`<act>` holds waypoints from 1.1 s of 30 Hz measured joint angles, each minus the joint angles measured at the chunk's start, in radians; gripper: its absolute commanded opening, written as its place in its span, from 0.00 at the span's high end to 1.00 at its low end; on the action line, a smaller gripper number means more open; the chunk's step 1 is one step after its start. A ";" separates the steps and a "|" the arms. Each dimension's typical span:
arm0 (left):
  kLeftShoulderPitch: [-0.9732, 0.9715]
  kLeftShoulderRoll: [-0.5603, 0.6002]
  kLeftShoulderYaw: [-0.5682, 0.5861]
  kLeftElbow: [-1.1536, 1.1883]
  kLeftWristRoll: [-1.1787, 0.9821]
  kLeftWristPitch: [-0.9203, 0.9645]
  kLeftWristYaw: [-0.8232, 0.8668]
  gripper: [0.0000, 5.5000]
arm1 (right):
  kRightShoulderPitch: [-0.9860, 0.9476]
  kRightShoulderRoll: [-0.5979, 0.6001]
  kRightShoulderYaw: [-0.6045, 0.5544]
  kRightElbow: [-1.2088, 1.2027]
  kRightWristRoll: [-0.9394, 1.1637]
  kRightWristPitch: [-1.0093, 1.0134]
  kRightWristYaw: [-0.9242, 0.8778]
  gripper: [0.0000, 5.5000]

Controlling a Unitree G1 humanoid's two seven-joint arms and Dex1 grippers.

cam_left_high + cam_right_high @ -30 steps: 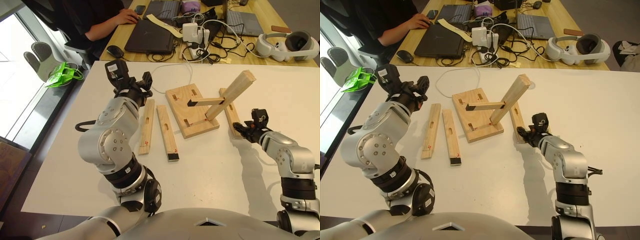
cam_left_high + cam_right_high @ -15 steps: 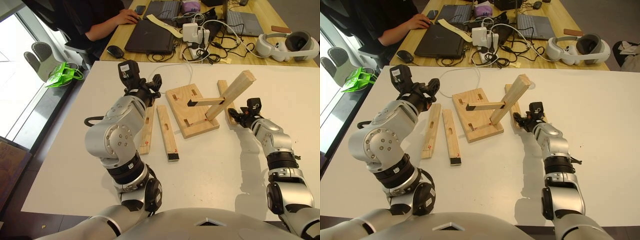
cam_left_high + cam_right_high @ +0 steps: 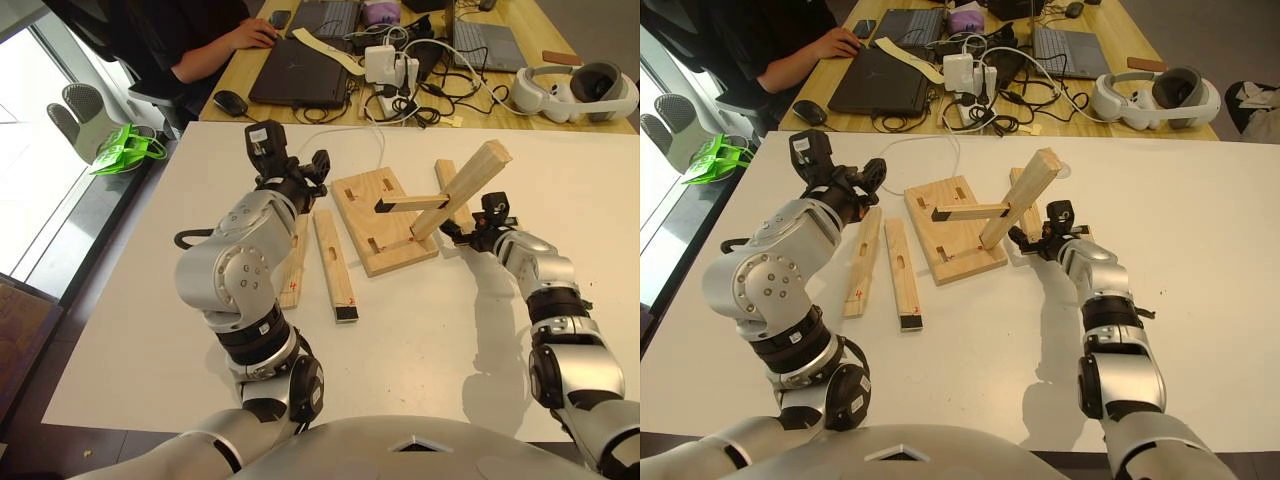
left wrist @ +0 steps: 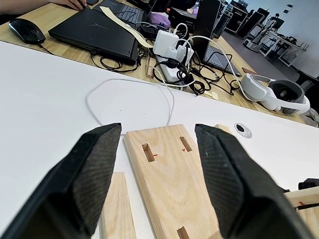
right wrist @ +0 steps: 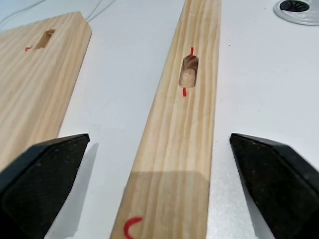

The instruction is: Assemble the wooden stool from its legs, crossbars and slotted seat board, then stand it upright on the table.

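- Your left gripper (image 3: 305, 172), fingers spread, has swung in from the table's left side toward the far corner of the square pale-wood slotted seat board (image 3: 362, 200).
- Your right gripper (image 3: 462, 232) has pushed forward.
- The flat pale-wood slotted bar (image 3: 449, 185) it straddles has slid farther away. Its far end now pokes out beyond the tilted thick wooden leg (image 3: 470, 178).

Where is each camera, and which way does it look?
Left eye view: on the head, facing down at white table; left gripper, right gripper show.
Right eye view: beside it; same scene.
Left wrist view: on left wrist, past its open gripper toward square slotted wooden seat board.
Right wrist view: on right wrist, its open gripper straddling a flat wooden leg.
Wrist views share the seat board.
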 measured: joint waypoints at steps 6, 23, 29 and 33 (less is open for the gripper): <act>0.000 0.000 0.000 0.005 -0.005 -0.004 -0.001 0.50 | -0.082 -0.009 0.028 0.156 -0.058 -0.064 0.004 0.21; 0.004 -0.003 0.007 0.002 -0.004 -0.050 0.021 0.50 | -0.119 -0.045 0.025 0.232 -0.079 -0.093 0.017 0.63; 0.166 0.056 -0.150 -0.096 0.105 -0.385 0.047 0.50 | -0.093 -0.045 -0.014 0.213 -0.070 -0.128 -0.005 0.63; 0.415 0.118 -0.252 -0.131 0.128 -0.545 0.068 0.50 | -0.042 -0.048 -0.058 0.154 -0.037 -0.143 -0.003 0.63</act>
